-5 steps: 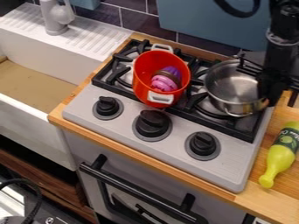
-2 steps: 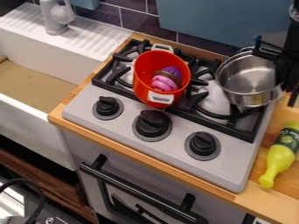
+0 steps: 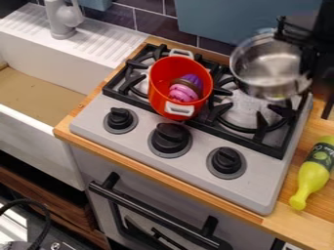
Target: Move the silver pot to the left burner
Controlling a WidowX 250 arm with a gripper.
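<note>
Since the frame just before, the silver pot (image 3: 269, 73) has moved up and a little to the left in the frame, and more of the right burner (image 3: 251, 114) shows below it. The black gripper (image 3: 305, 58) has gone up with it. The gripper is clamped on the pot's right side, in the upper right of the frame, and the pot hangs above the back of the right burner.

On the left burner (image 3: 135, 78), left of the silver pot and apart from it, a red pot (image 3: 159, 93) with pale handles holds a pink and purple toy cupcake (image 3: 185, 89). Three black knobs (image 3: 170, 139) line the front of the stove (image 3: 189, 163). A yellow-green bottle (image 3: 314, 173) lies on the wooden counter (image 3: 306, 227) at the right edge. A sink (image 3: 39, 124) and grey faucet (image 3: 63, 22) are at left.
</note>
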